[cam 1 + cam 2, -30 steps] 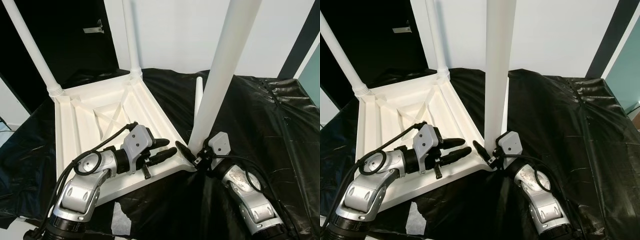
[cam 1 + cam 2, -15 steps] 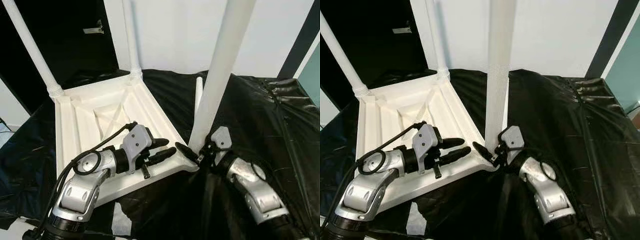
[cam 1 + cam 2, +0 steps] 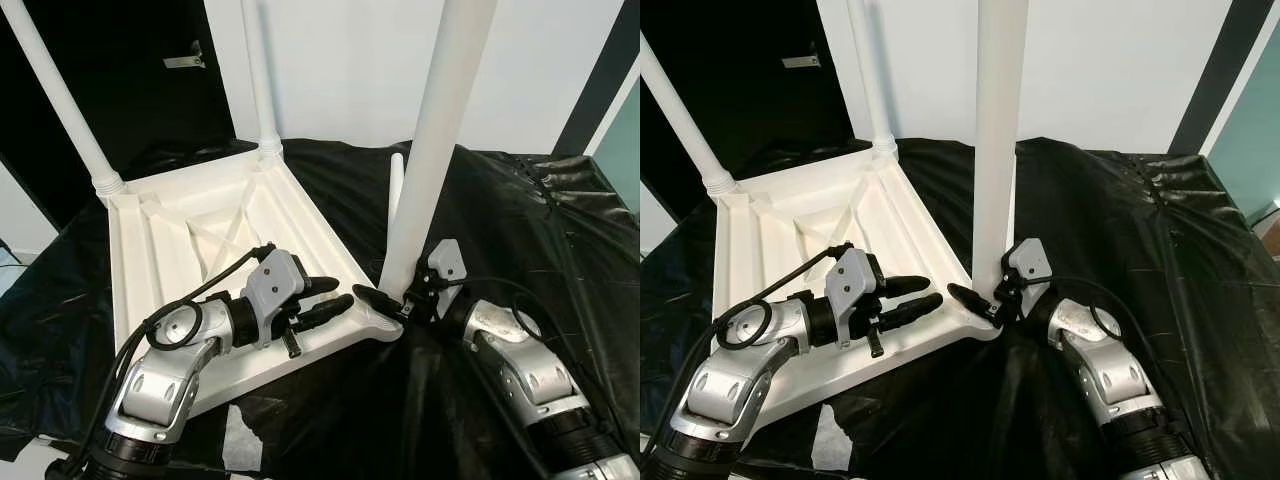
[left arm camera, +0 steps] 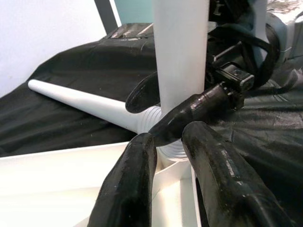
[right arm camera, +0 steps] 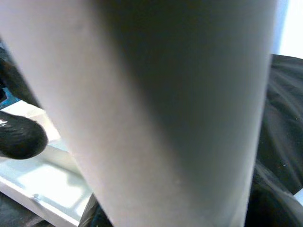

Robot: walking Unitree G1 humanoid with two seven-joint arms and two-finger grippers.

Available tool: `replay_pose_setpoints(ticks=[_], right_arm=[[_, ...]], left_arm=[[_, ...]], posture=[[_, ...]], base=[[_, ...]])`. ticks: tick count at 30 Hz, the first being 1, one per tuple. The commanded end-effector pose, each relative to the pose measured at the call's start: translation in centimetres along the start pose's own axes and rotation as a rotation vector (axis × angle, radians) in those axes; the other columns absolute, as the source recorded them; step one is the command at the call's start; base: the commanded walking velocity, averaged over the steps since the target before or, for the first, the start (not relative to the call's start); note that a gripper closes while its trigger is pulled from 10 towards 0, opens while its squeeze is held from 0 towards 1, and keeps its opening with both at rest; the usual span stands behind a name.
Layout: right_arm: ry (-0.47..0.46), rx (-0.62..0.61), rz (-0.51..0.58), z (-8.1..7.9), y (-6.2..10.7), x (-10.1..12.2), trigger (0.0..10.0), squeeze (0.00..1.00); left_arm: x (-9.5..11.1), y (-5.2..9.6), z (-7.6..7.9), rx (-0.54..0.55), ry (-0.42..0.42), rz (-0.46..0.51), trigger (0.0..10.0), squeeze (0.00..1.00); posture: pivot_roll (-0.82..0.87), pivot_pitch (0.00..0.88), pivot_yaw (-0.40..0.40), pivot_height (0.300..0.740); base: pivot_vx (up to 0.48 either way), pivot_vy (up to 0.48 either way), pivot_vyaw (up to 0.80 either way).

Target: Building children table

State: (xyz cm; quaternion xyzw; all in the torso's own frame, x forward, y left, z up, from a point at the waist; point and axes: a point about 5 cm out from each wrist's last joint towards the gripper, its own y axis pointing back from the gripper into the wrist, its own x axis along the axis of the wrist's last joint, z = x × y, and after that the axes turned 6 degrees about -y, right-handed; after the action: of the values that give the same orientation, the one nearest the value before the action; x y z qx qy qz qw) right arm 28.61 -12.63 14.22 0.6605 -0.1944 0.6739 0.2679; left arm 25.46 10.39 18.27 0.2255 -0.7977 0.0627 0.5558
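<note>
Third leg gripped at its base on the upturned table

The right gripper [image 3: 985, 300] is closed around the near table leg [image 3: 995, 140] where it meets the corner of the inverted tabletop [image 3: 170, 240]; the left gripper [image 3: 325, 298] is held open beside that corner. Cross-threading or tipping is risked if the leg is leaned. A spare leg [image 4: 80, 101] lies just beyond on the black sheet [image 3: 520, 220], where room is open.
</note>
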Motion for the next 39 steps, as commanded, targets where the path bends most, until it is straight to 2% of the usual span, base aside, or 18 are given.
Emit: replay_pose_setpoints(ticks=[1,16,19,21,24,25,26,27,30,34,36,37,39], right_arm=[[-0.125,0.060,-0.146,-0.6,0.3,-2.9,10.0,0.00],[-0.132,0.115,-0.170,-0.9,0.3,-3.4,10.0,0.00],[-0.114,0.095,-0.144,-1.4,-0.1,-3.1,10.0,0.00],[-0.114,0.095,-0.144,-1.4,-0.1,-3.1,10.0,0.00],[-0.099,0.077,-0.123,-1.8,-0.4,-3.0,10.0,0.00],[-0.099,0.077,-0.123,-1.8,-0.4,-3.0,10.0,0.00],[-0.097,0.072,-0.116,-2.0,-0.5,-3.0,10.0,0.00],[-0.097,0.072,-0.116,-2.0,-0.5,-3.0,10.0,0.00],[-0.107,0.042,-0.092,-2.4,-0.5,-2.9,10.0,0.00],[-0.108,0.035,-0.084,-2.5,-0.5,-2.9,10.0,0.00],[-0.108,0.035,-0.084,-2.5,-0.5,-2.9,10.0,0.00],[-0.112,0.033,-0.078,-2.6,-0.6,-2.8,10.0,0.00],[-0.115,0.035,-0.075,-2.7,-0.6,-2.8,10.0,0.00]], left_arm=[[0.1,0.0,-0.1,0.038,-0.008,0.003,10.0,0.00],[0.2,0.0,0.1,0.032,-0.011,-0.002,10.0,0.00],[-0.4,0.1,0.9,0.007,0.004,-0.051,10.0,0.00],[-0.4,0.1,0.9,0.007,0.004,-0.051,10.0,0.00],[-1.9,0.0,2.0,-0.032,0.022,-0.148,10.0,0.00],[-1.9,0.0,2.0,-0.032,0.022,-0.148,10.0,0.00],[-2.8,-0.1,2.5,-0.041,0.050,-0.204,10.0,0.00],[-2.8,-0.1,2.5,-0.041,0.050,-0.204,10.0,0.00],[-4.6,-0.9,3.4,-0.022,0.114,-0.327,10.0,0.00],[-5.5,-1.3,3.3,0.033,0.101,-0.402,10.0,0.00],[-5.5,-1.3,3.3,0.033,0.101,-0.402,10.0,0.00],[-6.0,-1.4,2.8,0.081,0.082,-0.444,10.0,0.00],[-6.1,-1.4,2.4,0.119,0.077,-0.452,10.0,0.00]], posture=[[0.01,0.000,0.012,0.740],[0.02,0.000,-0.001,0.740],[0.03,0.000,-0.002,0.740],[0.03,0.000,-0.002,0.740],[0.03,0.000,0.000,0.740],[0.03,0.000,0.000,0.740],[0.03,0.000,0.000,0.740],[0.03,0.000,0.000,0.740],[0.03,0.000,0.005,0.740],[0.02,0.000,0.009,0.740],[0.02,0.000,0.009,0.740],[0.02,0.000,0.012,0.740],[0.02,0.000,0.013,0.740]], base=[[0.000,0.000,0.00],[0.000,0.000,0.00],[0.000,0.000,0.00],[0.000,0.000,0.00],[0.000,0.000,0.00],[0.000,0.000,0.00],[0.000,0.000,0.00],[0.000,0.000,0.00],[0.000,0.000,0.00],[0.000,0.000,0.00],[0.000,0.000,0.00],[0.000,0.000,0.00],[0.000,0.000,0.00]])
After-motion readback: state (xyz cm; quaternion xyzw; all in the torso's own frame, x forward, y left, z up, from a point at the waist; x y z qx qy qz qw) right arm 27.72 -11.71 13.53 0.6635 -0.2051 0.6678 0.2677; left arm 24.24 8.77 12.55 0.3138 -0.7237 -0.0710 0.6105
